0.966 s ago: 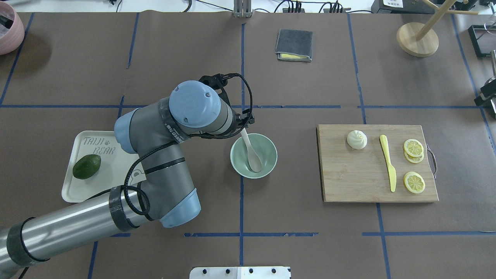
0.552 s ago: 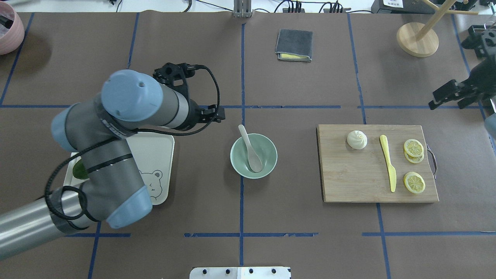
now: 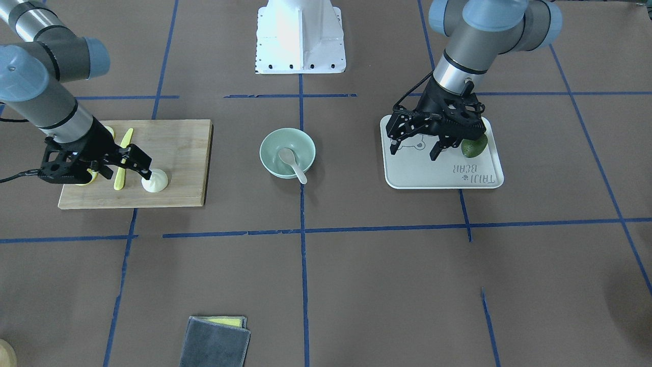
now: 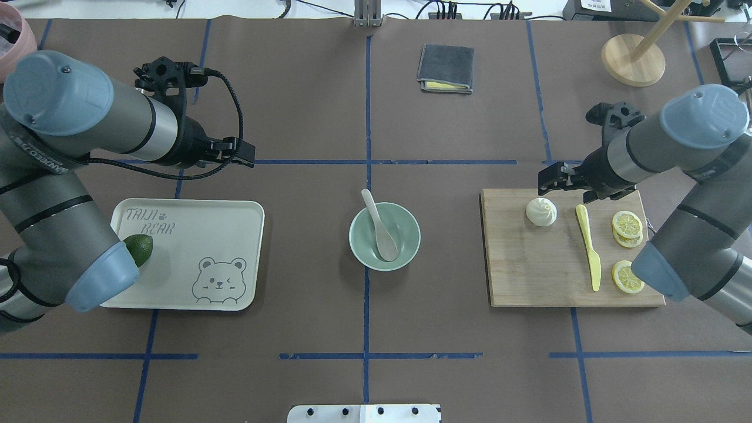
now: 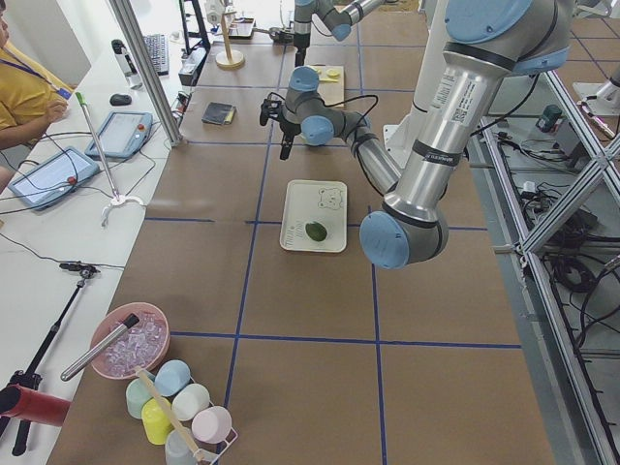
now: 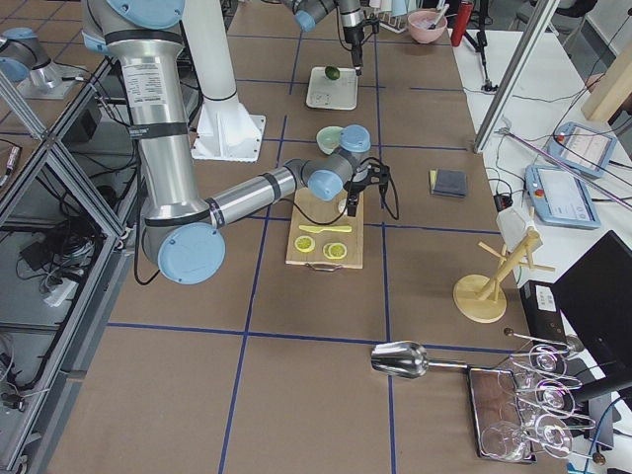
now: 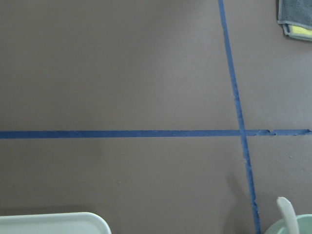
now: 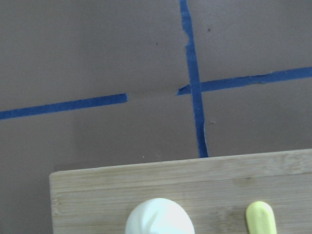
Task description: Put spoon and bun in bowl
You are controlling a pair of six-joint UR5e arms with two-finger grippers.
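The spoon (image 4: 379, 226) is already lying in the bowl (image 4: 416, 232), its handle leaning over the rim. The bun (image 4: 541, 211) is sitting on the wooden board (image 4: 540, 270), waiting its turn. The right gripper (image 3: 129, 174) is hanging near the bun, fingers apart. The left gripper (image 3: 413, 151) is hanging near the tray (image 4: 176, 276), fingers apart, holding nothing. The tray is showing the words "TAIJI BEAR".

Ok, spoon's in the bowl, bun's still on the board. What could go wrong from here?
1. The yellow knife lies right beside the bun on the wooden board; the open right gripper could catch it too.
2. The spoon takes up much of the bowl, with its handle leaning over the rim; a bun dropped on it may roll out or lever the spoon out.
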